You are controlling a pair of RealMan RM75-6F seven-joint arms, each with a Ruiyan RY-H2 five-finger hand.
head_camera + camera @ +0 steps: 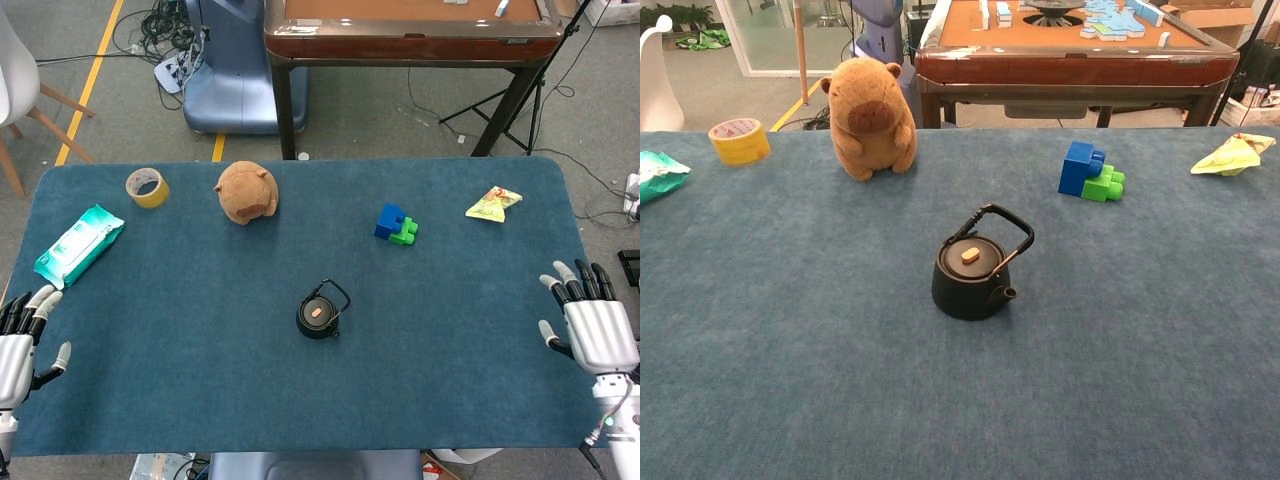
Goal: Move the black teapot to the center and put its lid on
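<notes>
head view | black teapot [318, 313] centered, lid [317, 312] on | left hand [18, 347], right hand [594, 327] spread, empty

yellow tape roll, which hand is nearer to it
Left. The left hand sits at the table's near-left edge, below the yellow tape roll; the right hand is at the near-right edge.
</notes>
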